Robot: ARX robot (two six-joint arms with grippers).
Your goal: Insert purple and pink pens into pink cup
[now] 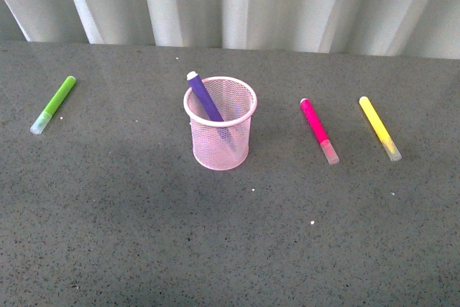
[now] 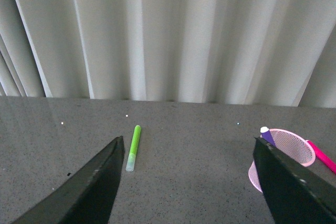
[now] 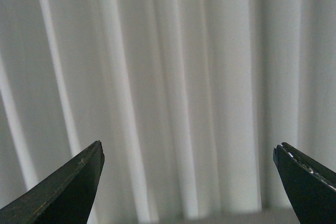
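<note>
The pink cup (image 1: 221,124) stands upright at the middle of the grey table. The purple pen (image 1: 204,95) leans inside it, its white end sticking out over the rim. The pink pen (image 1: 318,129) lies flat on the table to the cup's right. Neither arm shows in the front view. My left gripper (image 2: 189,145) is open and empty, raised above the table; its view shows the cup (image 2: 294,148), the purple pen's tip (image 2: 266,132) and a bit of the pink pen (image 2: 321,156). My right gripper (image 3: 189,148) is open and empty, facing only the curtain.
A lime green marker (image 1: 54,104) lies at the table's far left, also in the left wrist view (image 2: 133,146). A yellow marker (image 1: 379,127) lies right of the pink pen. A white pleated curtain (image 1: 237,1) hangs behind the table's far edge.
</note>
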